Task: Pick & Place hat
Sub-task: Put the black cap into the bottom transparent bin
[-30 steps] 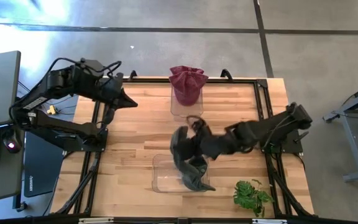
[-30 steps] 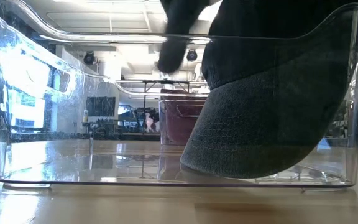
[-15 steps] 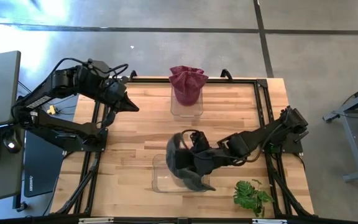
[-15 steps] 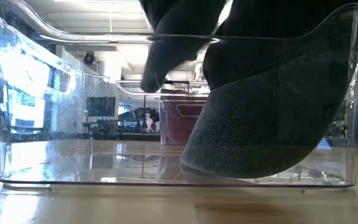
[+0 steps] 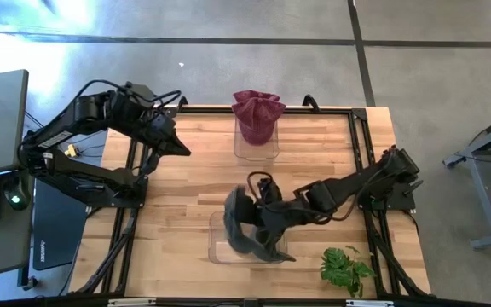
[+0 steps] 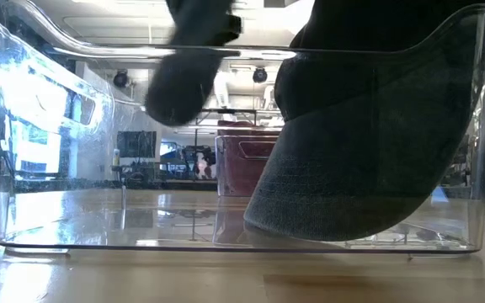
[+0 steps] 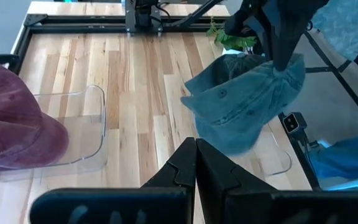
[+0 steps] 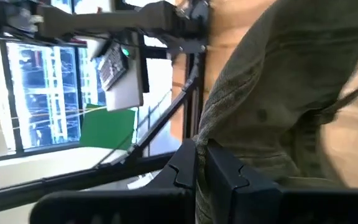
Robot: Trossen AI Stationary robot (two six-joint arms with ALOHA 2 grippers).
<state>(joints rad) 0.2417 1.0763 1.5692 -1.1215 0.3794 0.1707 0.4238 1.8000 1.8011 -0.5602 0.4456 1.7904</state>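
While reaching high over the clear bin (image 5: 220,243) at the table's front, the right gripper (image 5: 267,223) has its jaws pinched tight on the dark hat (image 5: 244,230), fabric bunched btwn the fingers. Hat hangs partly inside the bin, brim end resting on the bin floor at its right side. Left gripper (image 5: 180,147) sits near the table's left-rear edge w/ jaws pressed together, nothing in them. Maroon hat (image 5: 257,115) sits in the rear bin (image 5: 255,147).

Legible text, labels, brands, numbers, signs: none in any view. The hats, clear bins and bench surface carry no readable marking.
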